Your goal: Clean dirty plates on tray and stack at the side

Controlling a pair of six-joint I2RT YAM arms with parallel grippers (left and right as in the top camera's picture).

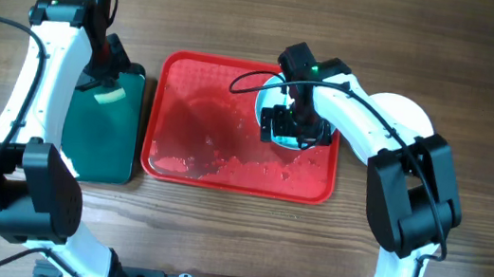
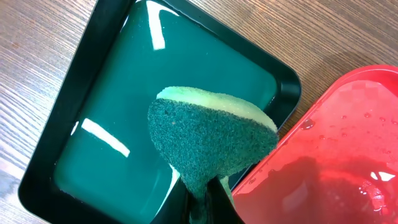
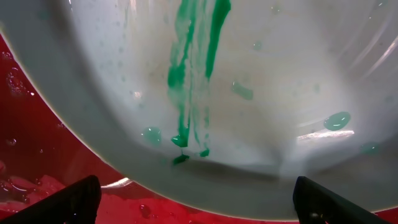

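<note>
While its two fingertips (image 3: 71, 199) stand wide apart at the lower corners of the wrist view, the right claw (image 3: 199, 208) hangs close over a plate (image 3: 280, 62), clamped on nothing; whether either finger touches the rim cannot be told. Directly ahead of the claw, the plate's pale face carries a teal-green smear (image 3: 182, 93) that runs in streaks toward the near rim, with loose teal drops scattered beside it. Under the fingers lies the red tray (image 3: 25, 155), wet and beaded with water.

Seen from overhead, the right claw sits above that plate at the far corner of the red tray, on the tray's end away from the other arm, and the wet tray floor stretches from the claw toward that arm. On the claw's outer side a second plate (image 1: 410, 110) lies on the wooden table (image 1: 244, 14) just outside the tray, partly hidden under the right arm.

Across the tray, the left claw (image 2: 208, 202) is pinched tight on a sponge (image 2: 211, 143), its dark green scouring face toward the camera and pale foam behind. Beneath this claw lies a dark green tray (image 2: 81, 81) with a black rim, its corner just beside the red tray's edge.
</note>
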